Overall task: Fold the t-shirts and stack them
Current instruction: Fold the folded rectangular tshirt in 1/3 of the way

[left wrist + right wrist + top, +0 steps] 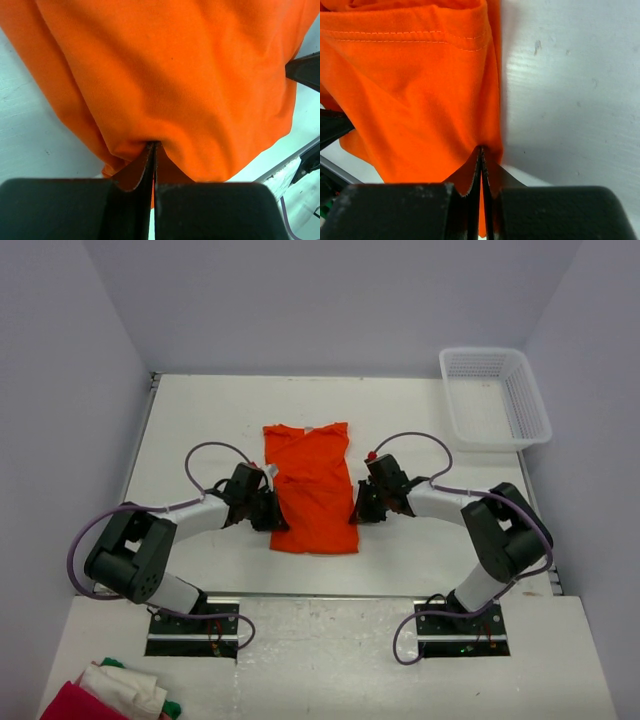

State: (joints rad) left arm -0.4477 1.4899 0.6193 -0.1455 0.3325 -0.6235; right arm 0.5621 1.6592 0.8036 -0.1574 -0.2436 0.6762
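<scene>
Orange t-shirt (pixel 312 485) lies lengthwise on the tabletop (pixel 200 410), long axis pointing away from the arms; left jaws clench its left edge, right jaws its right.

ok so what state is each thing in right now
t-shirt, lying on the table, sleeves tucked in, pinched at both side edges
left gripper, shut on the t-shirt's left edge
right gripper, shut on the t-shirt's right edge
basket, upright and empty
cloth pile, crumpled, not folded
</scene>
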